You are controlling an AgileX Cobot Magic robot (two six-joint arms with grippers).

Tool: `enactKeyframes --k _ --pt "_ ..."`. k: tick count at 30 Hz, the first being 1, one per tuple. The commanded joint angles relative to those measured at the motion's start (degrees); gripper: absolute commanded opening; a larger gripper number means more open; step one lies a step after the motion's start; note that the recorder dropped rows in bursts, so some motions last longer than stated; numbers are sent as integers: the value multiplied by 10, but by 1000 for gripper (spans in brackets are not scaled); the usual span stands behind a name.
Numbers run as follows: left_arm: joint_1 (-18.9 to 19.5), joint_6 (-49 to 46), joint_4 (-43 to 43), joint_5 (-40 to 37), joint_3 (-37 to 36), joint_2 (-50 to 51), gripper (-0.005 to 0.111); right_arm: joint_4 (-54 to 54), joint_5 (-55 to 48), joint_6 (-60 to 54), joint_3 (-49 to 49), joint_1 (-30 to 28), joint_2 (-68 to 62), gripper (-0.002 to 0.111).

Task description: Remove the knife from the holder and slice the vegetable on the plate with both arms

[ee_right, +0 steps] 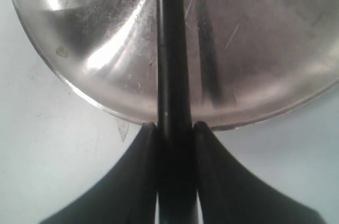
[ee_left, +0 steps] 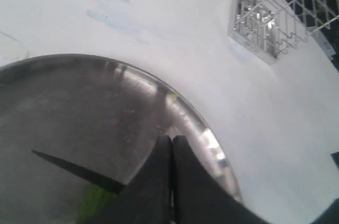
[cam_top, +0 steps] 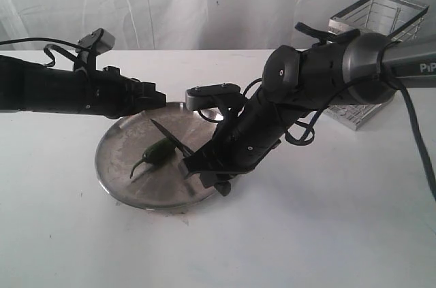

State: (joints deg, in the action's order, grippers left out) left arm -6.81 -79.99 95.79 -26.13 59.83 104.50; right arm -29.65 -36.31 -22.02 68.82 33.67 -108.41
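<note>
While your right end effector (cam_top: 204, 165) sits low at the near right edge of the plate (cam_top: 122, 186), its two fingers (ee_right: 135, 181) are clamped on the handle of the knife (cam_top: 167, 135). You can see this plainly in the right wrist view, where the black handle (ee_right: 172, 128) runs straight out between the pads and over the plate rim (ee_right: 79, 94). From the exterior view the dark blade rises at a slant from the end effector, pointing up and toward the left arm, with its tip over the far part of the plate.

You will find the vegetable (cam_top: 155, 154) lying on the plate, just beside and below the blade, on the side away from your right end effector. Its thin stem curls toward the near left rim. Whether the blade touches the vegetable cannot be told from these views.

Your left end effector (cam_top: 160, 97) hovers over the far edge of the plate, apart from the vegetable. In the left wrist view its fingers (ee_left: 159, 181) are pressed together with nothing between them, and you see the knife tip (ee_left: 58, 163) and a blurred green patch (ee_left: 92, 203) beside them.

Behind the right arm, the holder (cam_top: 381, 16) stands on the white counter (cam_top: 306, 233), well apart from the plate.

Only one bit of writing is readable: white letters "PiP" (cam_top: 427, 68) on the grey tube of the right arm, cut off by the edge of the view.
</note>
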Motion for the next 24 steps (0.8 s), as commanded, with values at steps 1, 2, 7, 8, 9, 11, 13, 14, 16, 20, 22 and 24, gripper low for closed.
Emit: enactKeyframes --k 1,2,7,8,9,11,13,14,16,20,22,24 --pt "2 -31 36 52 3 6 0 -2 6 -6 -2 1 0 0" --pt "4 -39 42 50 6 10 0 -2 7 -6 -2 1 0 0" --pt "4 -40 42 -38 39 50 0 -2 6 -6 -2 1 -3 0" --pt "4 -40 42 -47 43 55 0 -2 6 -6 -2 1 -3 0" --pt "4 -40 42 -56 48 59 0 -2 7 -6 -2 1 -3 0" --pt "4 -40 42 -58 50 62 0 -2 7 -6 -2 1 -3 0" --pt "4 -40 42 -45 50 62 0 -2 7 -6 -2 1 -4 0" --pt "4 -40 42 -38 50 62 0 -2 7 -6 -2 1 -4 0" --pt "4 -43 42 -27 50 62 0 -2 7 -6 -2 1 -4 0" --pt "4 -51 37 -25 50 62 0 -2 8 -6 -2 1 -4 0" --pt "4 -55 30 -24 50 62 0 0 7 -6 -2 1 -5 0" --pt "4 -57 23 -17 50 62 0 0 6 -6 -2 1 -6 0"
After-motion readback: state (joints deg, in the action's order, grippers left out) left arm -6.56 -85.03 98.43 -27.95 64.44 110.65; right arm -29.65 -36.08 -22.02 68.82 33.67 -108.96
